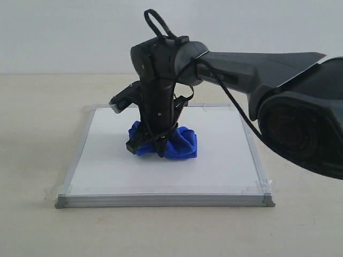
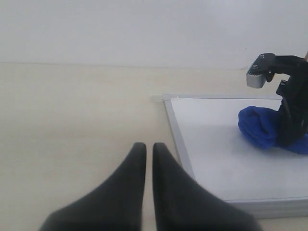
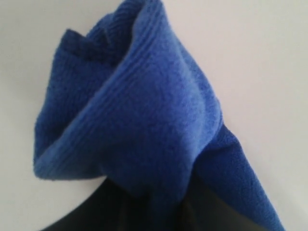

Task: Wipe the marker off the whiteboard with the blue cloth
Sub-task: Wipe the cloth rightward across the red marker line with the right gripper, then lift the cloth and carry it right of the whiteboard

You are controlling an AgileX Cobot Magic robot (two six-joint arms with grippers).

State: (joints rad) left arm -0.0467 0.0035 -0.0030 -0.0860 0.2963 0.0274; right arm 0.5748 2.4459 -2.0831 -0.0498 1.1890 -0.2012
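Observation:
The whiteboard (image 1: pixel 214 171) lies flat on the table, silver frame all round. On its middle sits the bunched blue cloth (image 1: pixel 179 143), pressed down by my right gripper (image 1: pixel 155 145), which points straight down and is shut on the cloth (image 3: pixel 144 106). No red marker line shows anywhere on the board; any left would be hidden under the cloth or arm. My left gripper (image 2: pixel 149 147) hovers over bare table beside the whiteboard's frame (image 2: pixel 175 130), its fingers nearly touching with nothing between them. The left wrist view also catches the blue cloth (image 2: pixel 260 126).
The right arm (image 1: pixel 268 75) reaches in from the right over the board's back right corner. Beige table (image 1: pixel 37 134) surrounds the board on every side. A pale wall stands behind.

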